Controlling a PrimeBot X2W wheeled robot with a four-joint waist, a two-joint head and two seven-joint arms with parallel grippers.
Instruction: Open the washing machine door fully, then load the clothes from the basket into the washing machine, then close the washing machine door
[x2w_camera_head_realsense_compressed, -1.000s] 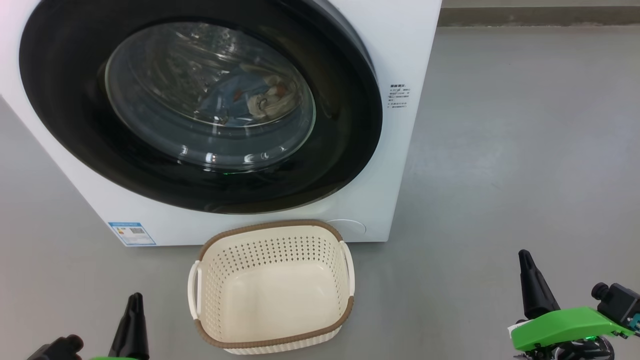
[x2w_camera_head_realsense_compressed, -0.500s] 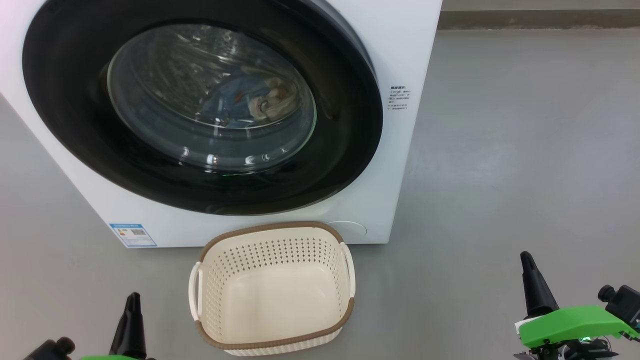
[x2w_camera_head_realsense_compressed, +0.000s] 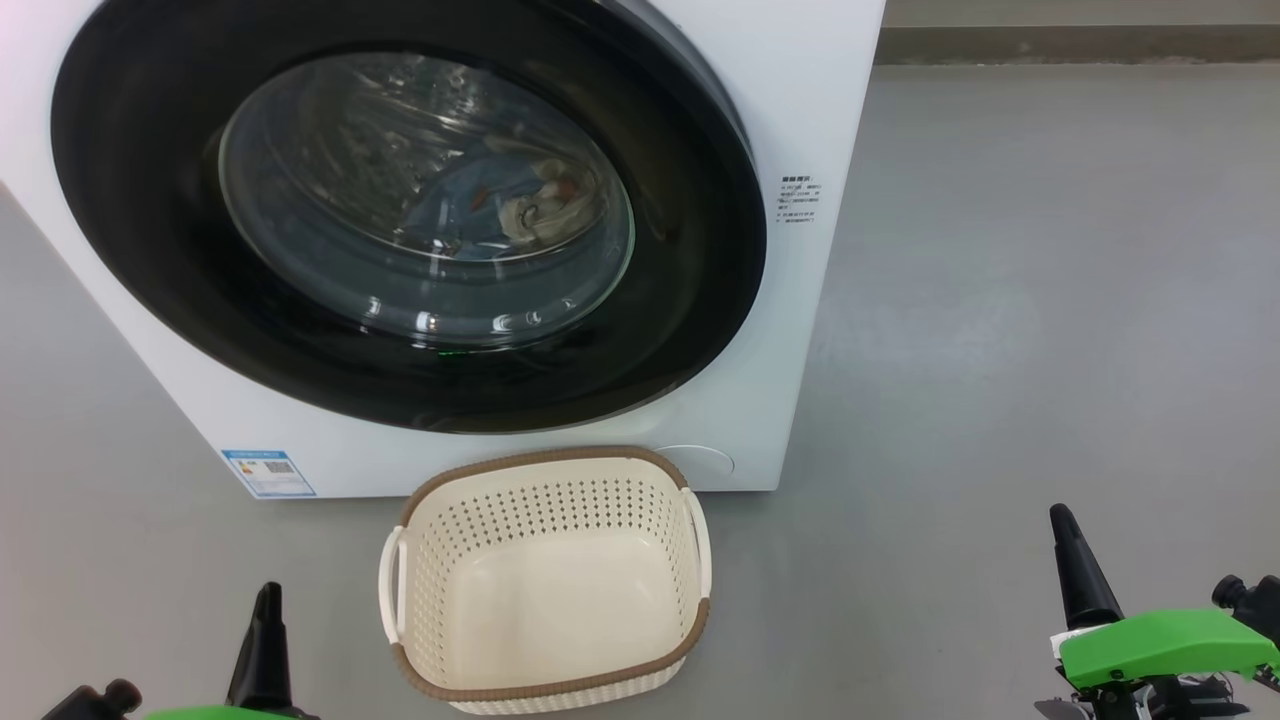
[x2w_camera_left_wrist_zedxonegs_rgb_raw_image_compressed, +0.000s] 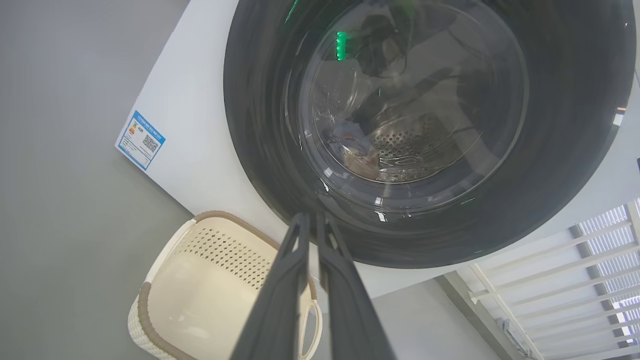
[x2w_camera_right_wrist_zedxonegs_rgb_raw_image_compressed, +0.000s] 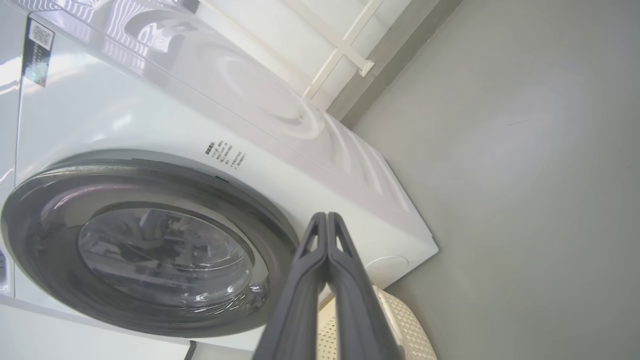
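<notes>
The white washing machine (x2w_camera_head_realsense_compressed: 820, 120) stands ahead with its round black door (x2w_camera_head_realsense_compressed: 150, 250) shut flat against the front. Through the glass porthole the clothes (x2w_camera_head_realsense_compressed: 510, 200) show as a blue and cream bundle lying in the drum; the left wrist view shows the clothes (x2w_camera_left_wrist_zedxonegs_rgb_raw_image_compressed: 357, 150) too. The cream basket (x2w_camera_head_realsense_compressed: 545, 475) sits on the floor in front of the machine with nothing in it. My left gripper (x2w_camera_head_realsense_compressed: 267, 595) is shut at the lower left, clear of the basket. My right gripper (x2w_camera_head_realsense_compressed: 1060, 520) is shut at the lower right, holding nothing.
Grey floor (x2w_camera_head_realsense_compressed: 1050, 300) stretches to the right of the machine up to a wall skirting (x2w_camera_head_realsense_compressed: 1080, 40). A blue label sticker (x2w_camera_head_realsense_compressed: 268, 472) marks the machine's lower left corner. A white slatted panel (x2w_camera_left_wrist_zedxonegs_rgb_raw_image_compressed: 600, 250) shows in the left wrist view.
The whole head picture has slid down a little, so the camera moved. Only the grippers sit about where they did in it; the machine, door and basket have not moved.
</notes>
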